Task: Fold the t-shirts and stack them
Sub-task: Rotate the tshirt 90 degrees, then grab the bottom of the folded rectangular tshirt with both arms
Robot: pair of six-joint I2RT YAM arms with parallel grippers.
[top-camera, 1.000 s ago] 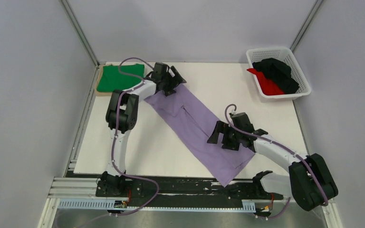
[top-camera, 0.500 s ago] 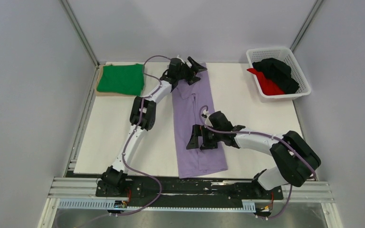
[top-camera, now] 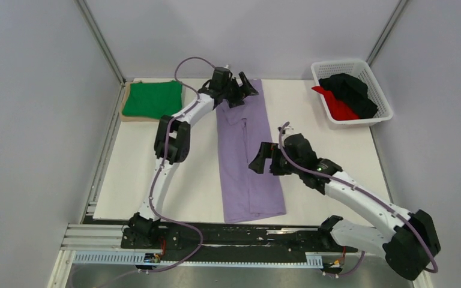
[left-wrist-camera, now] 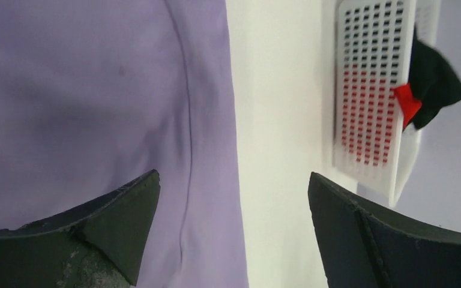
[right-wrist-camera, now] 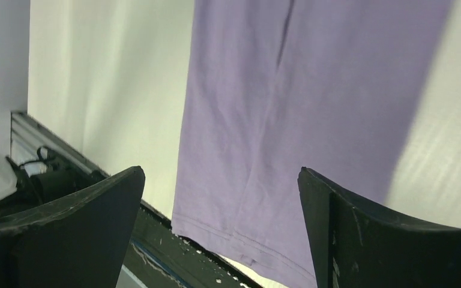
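Note:
The lilac-purple t-shirt [top-camera: 244, 157] lies flat as a long narrow strip down the middle of the table, hem at the near edge. It fills about half of the left wrist view [left-wrist-camera: 90, 102] and the right wrist view [right-wrist-camera: 312, 102]. My left gripper [top-camera: 242, 90] is open and empty over the strip's far end. My right gripper [top-camera: 262, 162] is open and empty above the strip's right edge, near its middle. A folded green t-shirt [top-camera: 153, 99] lies on a tan board at the far left. Black [top-camera: 353, 91] and red [top-camera: 338, 105] shirts lie in the white basket.
The white lattice basket [top-camera: 379, 107] stands at the far right corner and shows in the left wrist view [left-wrist-camera: 372, 90]. The tan board [top-camera: 123, 112] pokes out beside the green shirt. The black rail [top-camera: 216, 231] runs along the table's near edge.
The purple shirt went from a diagonal strip to a straight one pointing away from me. Both grippers let go of it. My right gripper rose; my left stayed at the far end.

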